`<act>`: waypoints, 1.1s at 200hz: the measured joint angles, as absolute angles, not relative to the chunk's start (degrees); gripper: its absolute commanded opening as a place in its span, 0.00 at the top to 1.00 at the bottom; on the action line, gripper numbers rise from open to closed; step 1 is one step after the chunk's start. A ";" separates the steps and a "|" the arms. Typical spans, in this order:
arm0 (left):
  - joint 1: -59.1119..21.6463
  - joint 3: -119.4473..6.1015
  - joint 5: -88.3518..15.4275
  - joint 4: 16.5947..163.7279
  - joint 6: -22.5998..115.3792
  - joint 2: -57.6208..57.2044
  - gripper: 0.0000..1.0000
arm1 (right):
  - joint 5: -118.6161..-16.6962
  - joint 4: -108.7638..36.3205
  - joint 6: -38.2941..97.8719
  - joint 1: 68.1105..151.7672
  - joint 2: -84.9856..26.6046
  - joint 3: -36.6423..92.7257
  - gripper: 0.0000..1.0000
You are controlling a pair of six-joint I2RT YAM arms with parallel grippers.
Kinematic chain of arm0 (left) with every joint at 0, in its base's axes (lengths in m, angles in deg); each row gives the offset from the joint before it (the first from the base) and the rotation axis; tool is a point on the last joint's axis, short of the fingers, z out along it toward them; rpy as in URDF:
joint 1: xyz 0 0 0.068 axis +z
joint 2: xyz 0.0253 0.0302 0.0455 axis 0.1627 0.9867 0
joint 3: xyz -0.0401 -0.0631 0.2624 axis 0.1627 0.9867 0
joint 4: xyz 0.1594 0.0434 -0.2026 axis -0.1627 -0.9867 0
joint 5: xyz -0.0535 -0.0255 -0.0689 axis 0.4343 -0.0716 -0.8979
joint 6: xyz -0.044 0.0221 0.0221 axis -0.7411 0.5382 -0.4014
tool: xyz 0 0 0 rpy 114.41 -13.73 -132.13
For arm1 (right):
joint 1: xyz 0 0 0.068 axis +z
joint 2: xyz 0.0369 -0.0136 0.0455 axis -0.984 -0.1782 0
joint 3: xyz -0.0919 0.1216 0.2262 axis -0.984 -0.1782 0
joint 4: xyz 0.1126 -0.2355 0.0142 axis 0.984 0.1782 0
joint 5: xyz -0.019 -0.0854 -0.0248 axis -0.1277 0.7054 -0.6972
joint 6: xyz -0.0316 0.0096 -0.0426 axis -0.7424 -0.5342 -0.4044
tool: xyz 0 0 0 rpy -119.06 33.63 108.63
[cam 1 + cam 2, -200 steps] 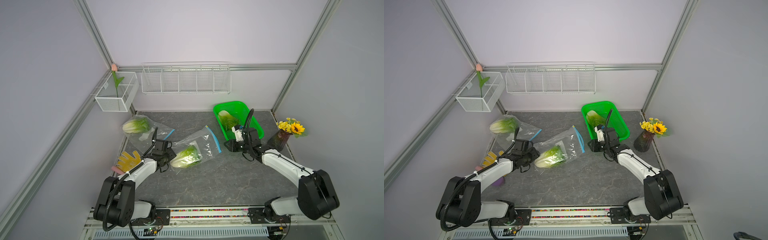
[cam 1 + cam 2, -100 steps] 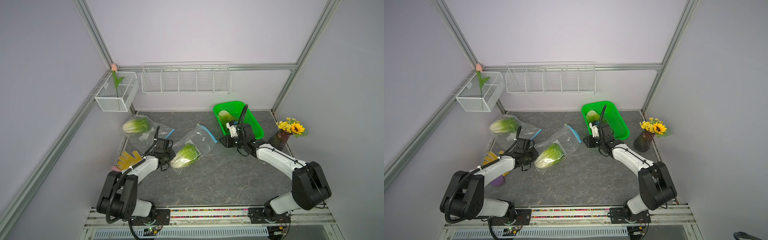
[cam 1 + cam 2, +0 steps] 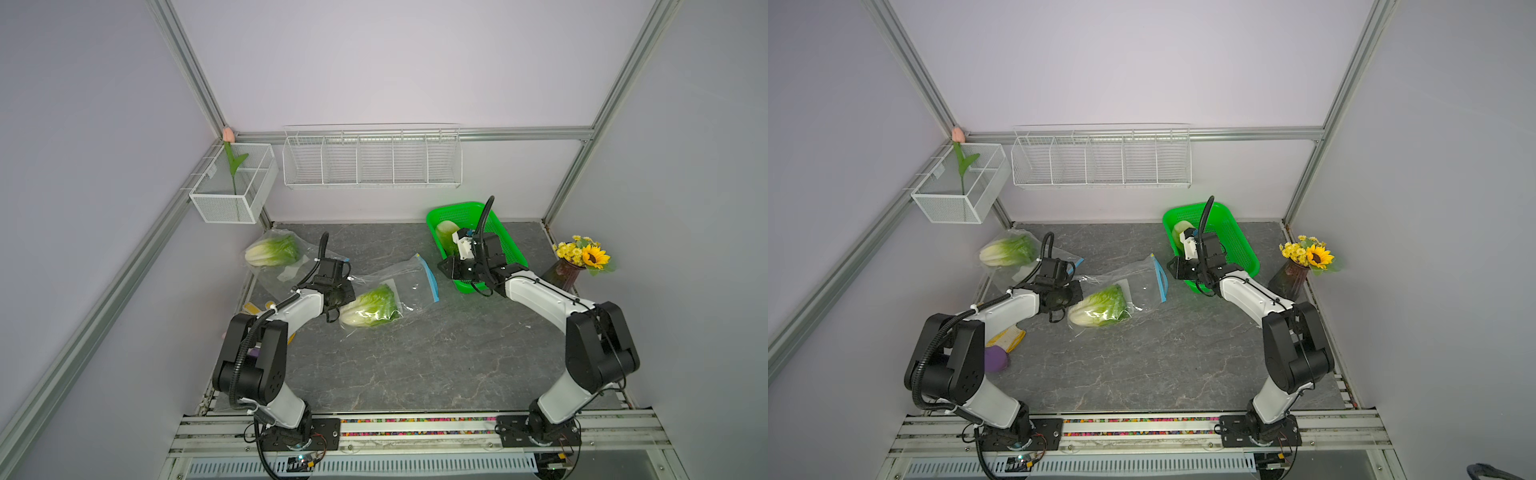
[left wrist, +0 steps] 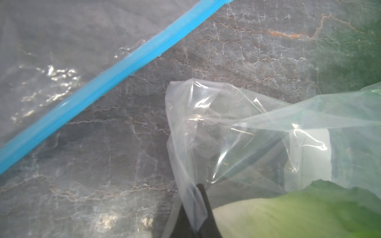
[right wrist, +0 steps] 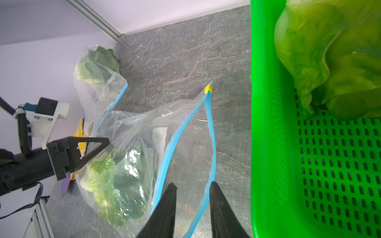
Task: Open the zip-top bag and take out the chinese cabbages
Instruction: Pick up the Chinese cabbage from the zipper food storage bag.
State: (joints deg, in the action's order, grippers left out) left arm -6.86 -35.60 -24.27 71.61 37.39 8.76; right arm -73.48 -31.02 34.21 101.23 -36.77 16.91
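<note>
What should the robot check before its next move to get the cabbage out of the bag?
1. Mouth of bag open: ok, zip strips stand apart.
2. Hold by left gripper: ok, shut on the plastic opposite the mouth.
3. Grip by right gripper: not ok, jaws apart with nothing between them.
4. The cabbage out: not ok, it lies inside the bag.
5. Room in basket: ok, bare floor shows.
</note>
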 measured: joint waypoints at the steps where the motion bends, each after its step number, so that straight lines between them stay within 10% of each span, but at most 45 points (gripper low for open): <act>1: -6.86 -35.60 -24.27 71.61 37.41 8.81 1.00 | -73.50 -31.02 34.21 101.23 -36.77 16.91 0.72; 220: -6.75 -35.66 -27.33 76.29 40.36 11.74 1.00 | -95.60 -33.62 32.94 104.56 -51.63 22.90 0.67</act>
State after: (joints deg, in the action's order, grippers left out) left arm -6.75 -35.66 -27.33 76.29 40.36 11.74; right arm -95.60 -33.62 32.94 104.56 -51.63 22.90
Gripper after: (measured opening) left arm 0.050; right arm 0.301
